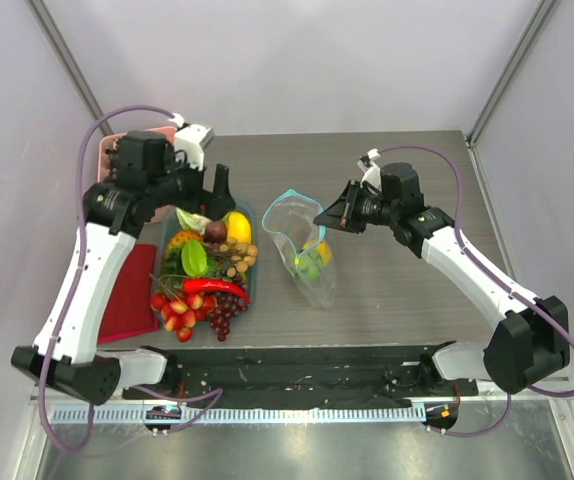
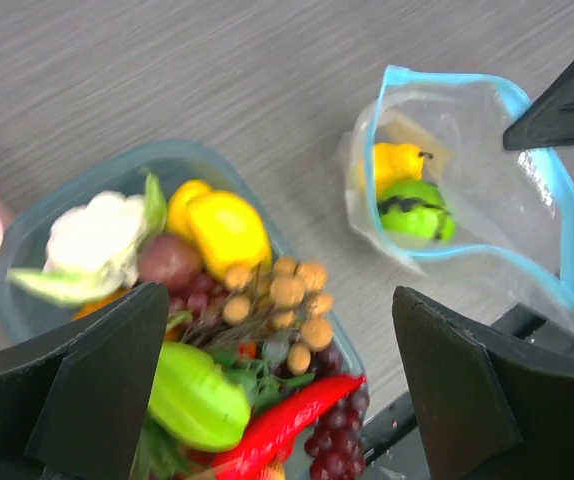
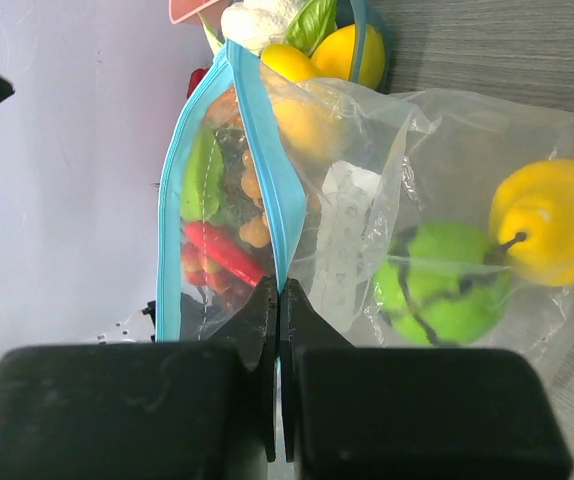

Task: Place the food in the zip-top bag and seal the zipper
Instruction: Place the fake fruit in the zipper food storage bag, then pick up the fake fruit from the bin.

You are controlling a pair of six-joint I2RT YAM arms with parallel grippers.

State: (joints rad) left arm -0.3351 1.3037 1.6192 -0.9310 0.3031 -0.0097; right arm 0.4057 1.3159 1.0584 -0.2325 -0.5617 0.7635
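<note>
Well, the right tool [image 1: 321, 216] pinches the limp, slippery-looking bag [image 1: 289, 235] by its zipper [image 3: 267, 150] mid-table, mouth agape, while the left tool [image 2: 279, 295] hangs wide over the tub [image 2: 147, 153] of food [image 1: 207, 262], light smooth pieces I'd nip singly across the middle.

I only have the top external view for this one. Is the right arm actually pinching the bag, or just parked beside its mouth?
Observer: Pinching. In the right wrist view the right gripper has its jaws shut on the teal zipper at the mouth of the zip-top bag.
Operator: What is inside the bag? I see only a yellow-green blur.
Observer: Two pieces: a yellow pear-like fruit and a green striped fruit.
Operator: Is the left arm carrying anything?
Observer: No. In the left wrist view the left gripper has its jaws wide apart and empty, above the food in the tub.
</note>
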